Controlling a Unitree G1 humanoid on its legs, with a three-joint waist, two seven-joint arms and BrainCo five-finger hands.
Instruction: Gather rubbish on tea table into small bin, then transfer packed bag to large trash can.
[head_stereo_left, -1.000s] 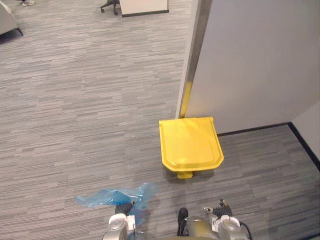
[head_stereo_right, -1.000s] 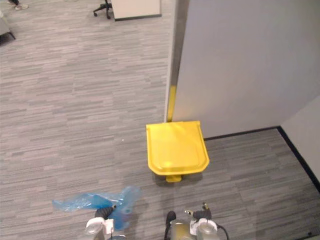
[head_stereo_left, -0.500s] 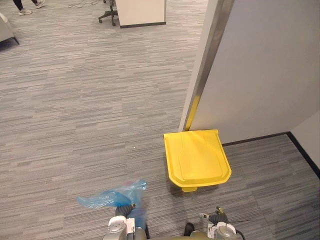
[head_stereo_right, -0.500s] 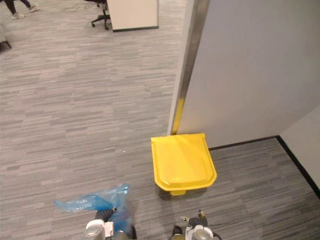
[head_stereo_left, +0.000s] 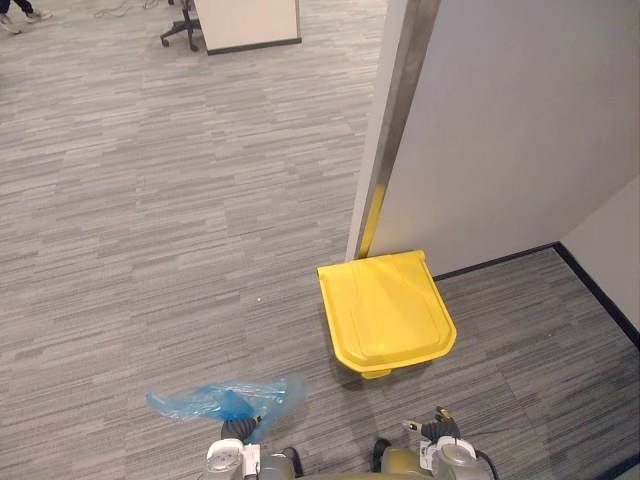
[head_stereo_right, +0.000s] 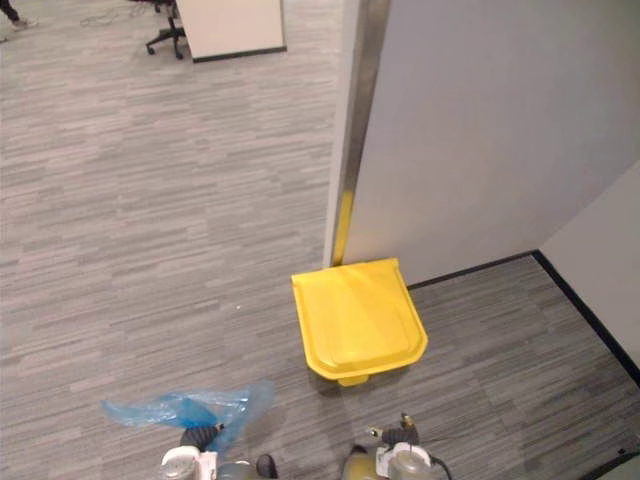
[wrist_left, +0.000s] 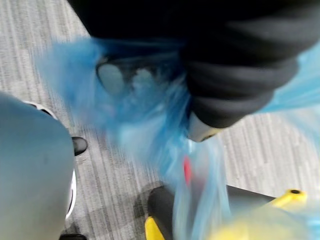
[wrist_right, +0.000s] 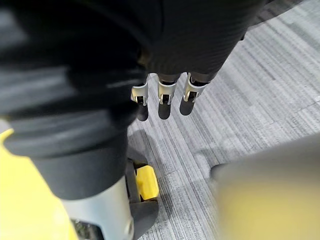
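Clutching a blue bag (head_stereo_left: 225, 402), the left hand (wrist_left: 235, 85) hangs near the closed yellow bin (head_stereo_left: 388, 310); right hand (wrist_right: 164, 95) relaxed.

Even, bright light from overhead fills the room, and we find no hard-edged shadow anywhere. A soft pale sheen lies on the yellow bin lid (head_stereo_left: 388, 312) at centre frame. A short dark shadow sits on the carpet (head_stereo_left: 150, 200) under its front edge. The metal wall edge (head_stereo_left: 400, 100) carries a yellow reflection low down, just above the lid. The grey wall (head_stereo_left: 520, 130), upper right, is evenly lit. Light passes through the blue bag (head_stereo_left: 225, 402), lower left, which casts only a faint shadow.
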